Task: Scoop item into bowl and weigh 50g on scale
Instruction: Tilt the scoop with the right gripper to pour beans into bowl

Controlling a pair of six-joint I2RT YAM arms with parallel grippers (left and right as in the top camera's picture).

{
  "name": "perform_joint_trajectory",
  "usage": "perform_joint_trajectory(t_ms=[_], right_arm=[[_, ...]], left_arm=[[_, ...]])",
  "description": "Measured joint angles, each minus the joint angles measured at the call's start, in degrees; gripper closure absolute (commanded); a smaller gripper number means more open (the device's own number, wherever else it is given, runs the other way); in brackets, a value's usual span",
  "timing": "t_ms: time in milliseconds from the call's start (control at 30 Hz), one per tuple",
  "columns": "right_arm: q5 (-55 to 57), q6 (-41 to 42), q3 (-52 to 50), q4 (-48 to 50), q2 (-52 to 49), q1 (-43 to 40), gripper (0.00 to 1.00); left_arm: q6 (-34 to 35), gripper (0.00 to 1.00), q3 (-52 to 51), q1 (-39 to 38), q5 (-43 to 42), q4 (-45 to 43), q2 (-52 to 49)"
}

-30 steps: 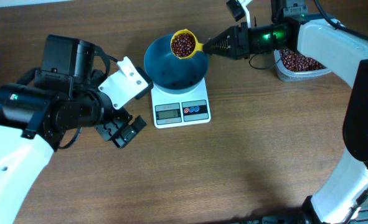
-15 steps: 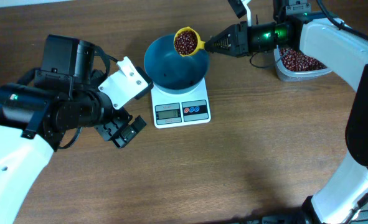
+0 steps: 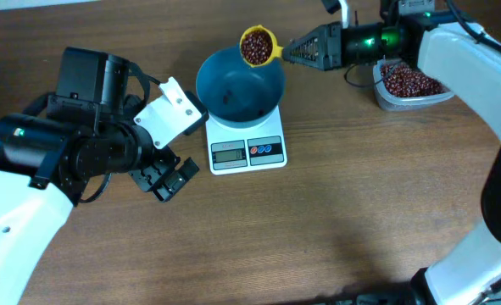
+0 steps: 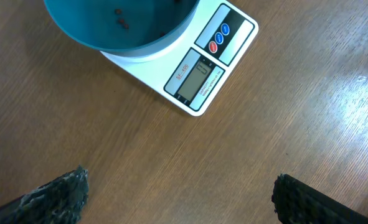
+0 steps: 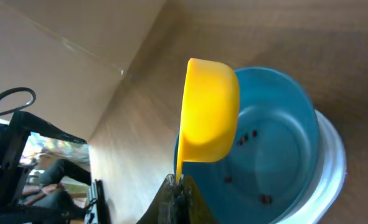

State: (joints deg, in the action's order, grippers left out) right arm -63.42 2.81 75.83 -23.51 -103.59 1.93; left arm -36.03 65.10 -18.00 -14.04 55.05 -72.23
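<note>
Right gripper (image 3: 286, 53) moved scoop (image 3: 256, 45) toward bowl (image 3: 213, 81) far rim.

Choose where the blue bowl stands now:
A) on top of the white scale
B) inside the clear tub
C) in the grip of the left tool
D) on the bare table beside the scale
A: the blue bowl rests on top of the white scale, as both the overhead and the left wrist view show.

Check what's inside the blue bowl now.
Only a few stray beans on the bowl floor. The yellow scoop, heaped with beans, hangs over the far rim and hides that edge from overhead.
</note>
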Motion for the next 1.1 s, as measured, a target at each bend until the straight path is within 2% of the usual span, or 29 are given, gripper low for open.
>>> perform_joint_trajectory(t_ms=[167,367,600,1100], right_arm=[[1.75,-0.07,0.0,0.02,0.81,0.07,0.96],[10.8,-4.0,0.0,-0.04,0.81,5.95,0.96],[16.87,-5.73,0.0,-3.1,0.81,6.75,0.96],[20.59,-6.27,0.0,-3.72,1.03,6.75,0.96]], left_arm=[[0.02,0.01,0.0,0.0,0.0,-0.02,0.0],[0.02,0.01,0.0,0.0,0.0,-0.02,0.0],[0.0,0.01,0.0,0.0,0.0,0.0,0.0],[0.02,0.01,0.0,0.0,0.0,-0.02,0.0]])
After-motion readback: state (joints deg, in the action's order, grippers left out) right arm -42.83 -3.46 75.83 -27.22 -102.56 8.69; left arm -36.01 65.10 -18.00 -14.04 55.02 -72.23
